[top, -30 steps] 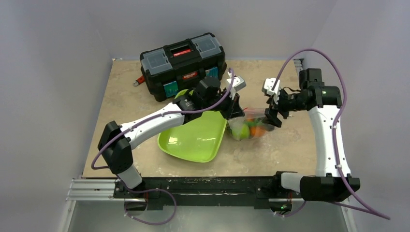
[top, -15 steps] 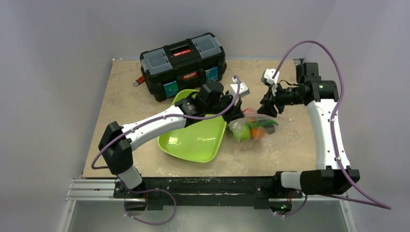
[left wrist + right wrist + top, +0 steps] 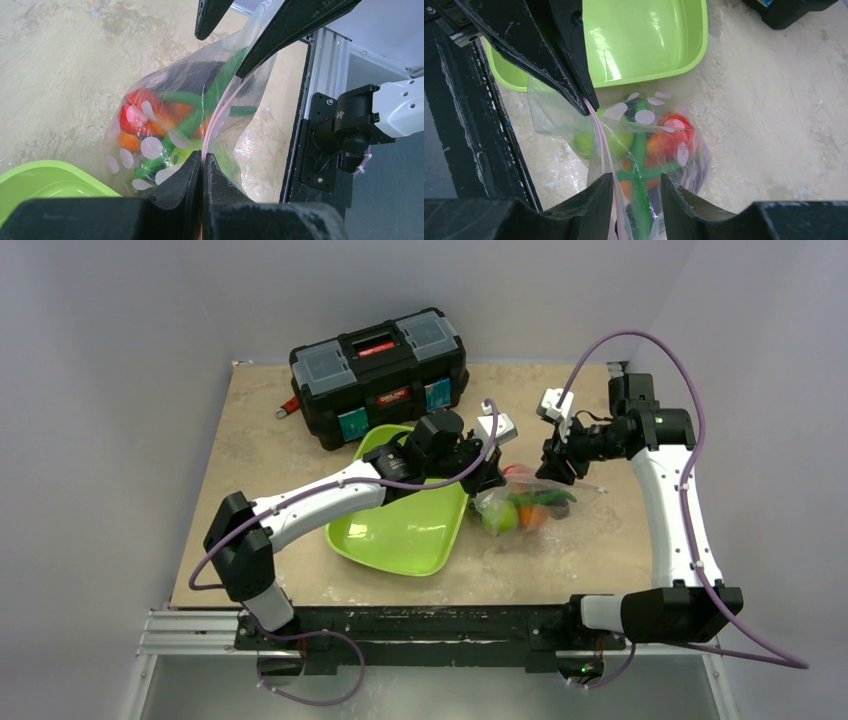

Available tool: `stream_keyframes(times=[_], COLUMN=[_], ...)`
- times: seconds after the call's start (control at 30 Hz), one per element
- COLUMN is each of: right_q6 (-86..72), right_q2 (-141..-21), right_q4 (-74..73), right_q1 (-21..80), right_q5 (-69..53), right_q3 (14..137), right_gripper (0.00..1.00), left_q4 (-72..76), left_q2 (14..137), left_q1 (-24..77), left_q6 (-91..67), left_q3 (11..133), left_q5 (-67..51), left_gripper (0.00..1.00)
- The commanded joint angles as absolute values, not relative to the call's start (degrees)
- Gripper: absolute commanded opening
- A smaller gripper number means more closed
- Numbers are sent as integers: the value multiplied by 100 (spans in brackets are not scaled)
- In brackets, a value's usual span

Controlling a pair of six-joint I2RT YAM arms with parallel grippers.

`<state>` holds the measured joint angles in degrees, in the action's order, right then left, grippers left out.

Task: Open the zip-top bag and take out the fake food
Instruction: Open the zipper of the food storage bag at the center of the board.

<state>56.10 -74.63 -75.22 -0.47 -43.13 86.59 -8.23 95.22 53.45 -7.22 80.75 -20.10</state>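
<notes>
The clear zip-top bag (image 3: 525, 502) lies right of the green tray, its pink zip strip (image 3: 220, 110) stretched between the two grippers. Inside shows fake food: a green lime (image 3: 500, 518), an orange piece (image 3: 533, 512), a red strawberry (image 3: 674, 125) and green bean pods (image 3: 640, 145). My left gripper (image 3: 202, 157) is shut on the strip at the bag's left end. My right gripper (image 3: 637, 182) straddles the bag's other end, jaws partly closed with a gap. The strip lies against one of its fingers and a bean pod sits between them.
A lime-green tray (image 3: 400, 535) sits just left of the bag, under the left arm. A black toolbox (image 3: 380, 370) stands at the back of the table. The aluminium rail and arm bases (image 3: 430, 625) run along the near edge.
The right gripper has shifted slightly left, and its jaws have narrowed around the bag's end. The left gripper turned slightly, still shut on the strip.
</notes>
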Motion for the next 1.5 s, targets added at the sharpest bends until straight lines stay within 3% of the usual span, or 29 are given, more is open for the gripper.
stream_keyframes(times=[0.0, 0.43, 0.47, 0.63, 0.67, 0.7, 0.73, 0.9, 1.0, 1.27, 1.47], right_q6=[5633, 5818, 5796, 5530, 5373, 5123, 4768, 3405, 2984, 2321, 2892], right_q2=[-7460, -7542, -7561, -7666, -7676, -7658, -7581, -7196, -7299, -7481, -7372], right_q4=[-7401, -7316, -7276, -7017, -6854, -6623, -6250, -4540, -4128, -3434, -4002], right_q1=[-47, 264, 316, 431, 434, 435, 431, 329, 97, -202, -68], right_q5=[-4179, -4075, -4070, -4065, -4039, -3970, -3942, -3176, -3020, -2540, -3390], right_q3=[8586, 8058, 8057, 8213, 8258, 8261, 8248, 8282, 8729, 9469, 8460], right_gripper=[38, 38, 36, 0, 0, 0, 0, 0, 0, 0, 0], left_q4=[-592, -347, -323, -311, -296, -275, -246, 199, 385, 743, 1213], left_q2=[9237, 9105, 9099, 9137, 9128, 9103, 9052, 8345, 7790, 6881, 6776], left_q1=[5379, 5396, 5396, 5396, 5396, 5396, 5390, 5287, 5061, 4220, 4218], left_q6=[-597, -662, -676, -769, -814, -869, -917, -1325, -1719, -3285, -3943], left_q3=[8052, 8007, 8011, 8035, 8029, 8006, 7969, 7378, 6922, 5889, 5415], left_q5=[-1934, -2010, -2046, -2191, -2192, -2188, -2161, -1377, -1258, -1950, -2091], left_gripper=[0, 0, 0, 0, 0, 3, 13, 74, 89, 93, 93])
